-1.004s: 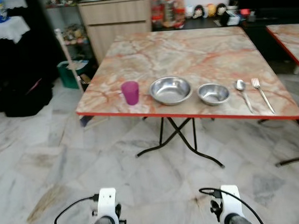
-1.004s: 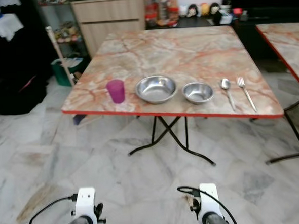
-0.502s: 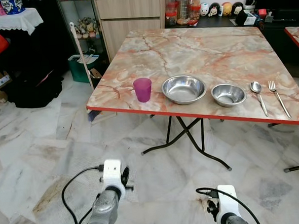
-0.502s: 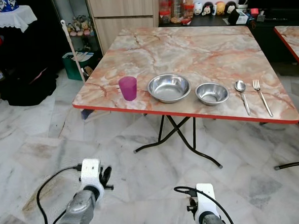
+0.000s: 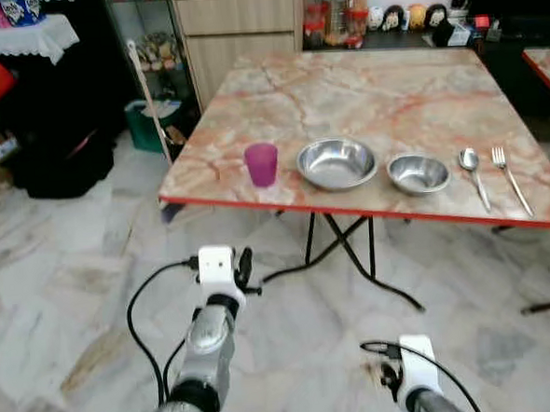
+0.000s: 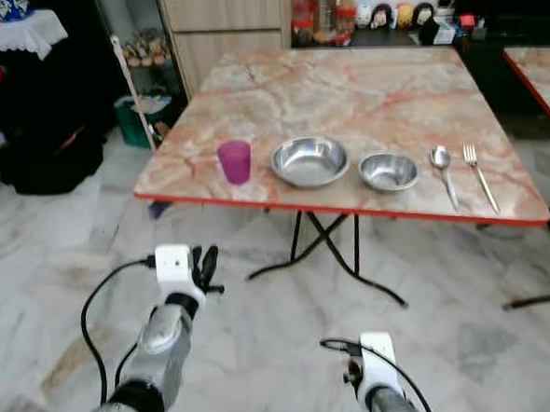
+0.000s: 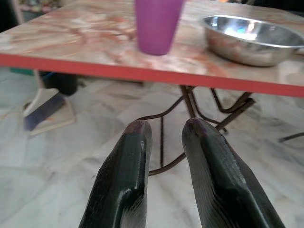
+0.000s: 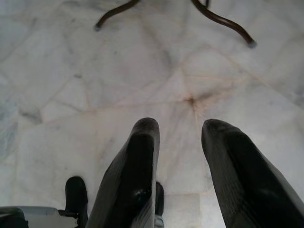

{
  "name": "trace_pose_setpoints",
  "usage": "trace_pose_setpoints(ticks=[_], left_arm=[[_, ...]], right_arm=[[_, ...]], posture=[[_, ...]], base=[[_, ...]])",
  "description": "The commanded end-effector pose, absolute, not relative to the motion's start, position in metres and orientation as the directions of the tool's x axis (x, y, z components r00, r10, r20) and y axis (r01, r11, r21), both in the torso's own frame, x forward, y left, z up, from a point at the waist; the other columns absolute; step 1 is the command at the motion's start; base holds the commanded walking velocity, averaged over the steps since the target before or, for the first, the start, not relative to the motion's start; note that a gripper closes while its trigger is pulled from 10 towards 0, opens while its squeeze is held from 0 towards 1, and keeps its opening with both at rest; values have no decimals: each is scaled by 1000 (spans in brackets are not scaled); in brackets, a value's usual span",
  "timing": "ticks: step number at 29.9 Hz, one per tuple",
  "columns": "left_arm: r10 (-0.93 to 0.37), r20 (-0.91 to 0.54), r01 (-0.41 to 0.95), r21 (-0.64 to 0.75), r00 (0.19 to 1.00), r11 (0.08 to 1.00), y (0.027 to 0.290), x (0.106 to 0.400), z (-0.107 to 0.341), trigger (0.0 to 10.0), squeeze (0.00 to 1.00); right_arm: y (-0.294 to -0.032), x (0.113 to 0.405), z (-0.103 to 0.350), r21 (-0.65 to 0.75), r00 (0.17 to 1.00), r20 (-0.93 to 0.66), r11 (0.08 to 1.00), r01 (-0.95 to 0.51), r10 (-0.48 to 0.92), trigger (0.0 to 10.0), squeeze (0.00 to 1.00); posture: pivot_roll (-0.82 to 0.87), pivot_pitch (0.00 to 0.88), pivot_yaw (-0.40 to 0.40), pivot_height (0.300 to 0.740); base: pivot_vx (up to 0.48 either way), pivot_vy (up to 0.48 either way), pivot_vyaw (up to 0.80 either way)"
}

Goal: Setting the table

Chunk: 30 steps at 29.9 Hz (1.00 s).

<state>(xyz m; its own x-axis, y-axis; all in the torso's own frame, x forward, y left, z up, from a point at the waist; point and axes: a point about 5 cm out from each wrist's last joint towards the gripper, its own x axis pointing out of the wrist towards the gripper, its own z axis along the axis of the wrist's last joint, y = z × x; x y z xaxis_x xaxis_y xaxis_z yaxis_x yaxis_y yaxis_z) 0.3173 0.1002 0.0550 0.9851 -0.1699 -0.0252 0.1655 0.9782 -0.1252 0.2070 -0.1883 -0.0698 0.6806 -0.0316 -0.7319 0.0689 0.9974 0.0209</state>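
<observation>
On the marble-patterned bench [image 5: 371, 97] with its red edge stand five things in a row along the near side: one purple cup [image 5: 261, 164] at the robot's left, then two steel bowls, the larger bowl [image 5: 337, 163] just beside the cup and the smaller bowl [image 5: 419, 173] next to it, then one spoon [image 5: 473, 173] and one fork [image 5: 510, 178] lying side by side, handles toward the near edge, apart from each other. None of these five touches another. The left tool [image 7: 164, 128] is raised in front of the robot, at about the height of the bench top and short of its near edge, pointing toward the cup; its two black fingers [image 7: 126, 175] stand slightly apart with a narrow gap between them and hold nothing. In the left wrist view the cup sits on the bench top above the red rim, with the larger bowl just beside it. The right tool [image 8: 179, 124] hangs low over the marble floor [image 5: 66, 293], its two fingers parted and empty, with the feet of the bench's black folding legs [image 5: 339, 253] ahead of it. A second bench [image 5: 546, 63] of the same pattern shows at the robot's right, and a wooden cabinet [image 5: 236, 26] stands behind.
</observation>
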Motion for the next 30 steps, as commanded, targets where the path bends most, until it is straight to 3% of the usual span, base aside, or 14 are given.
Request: trace_pose_setpoints(ticks=[1,8,12,30], left_arm=[[-171,-5,169,-118,985,978,99,320,60,10000,0],[-169,9,169,-119,986,978,100,322,64,10000,0],[-163,18,164,-125,986,979,101,324,66,10000,0],[-114,50,121,-166,992,979,108,329,75,10000,0]], right_arm=[[-189,206,-70,19,678,-734,997,75,-37,10000,0],[-189,204,-72,15,666,-745,997,70,-35,10000,0],[-188,204,-72,17,662,-749,998,60,-27,10000,0],[-186,208,-69,10,682,-731,999,35,-16,10000,0]], posture=[[-125,0,12,740],[-121,0,6,740],[-120,0,2,740],[-118,0,1,740]], base=[[307,0,0],[409,0,0],[435,0,-772],[459,0,0]])
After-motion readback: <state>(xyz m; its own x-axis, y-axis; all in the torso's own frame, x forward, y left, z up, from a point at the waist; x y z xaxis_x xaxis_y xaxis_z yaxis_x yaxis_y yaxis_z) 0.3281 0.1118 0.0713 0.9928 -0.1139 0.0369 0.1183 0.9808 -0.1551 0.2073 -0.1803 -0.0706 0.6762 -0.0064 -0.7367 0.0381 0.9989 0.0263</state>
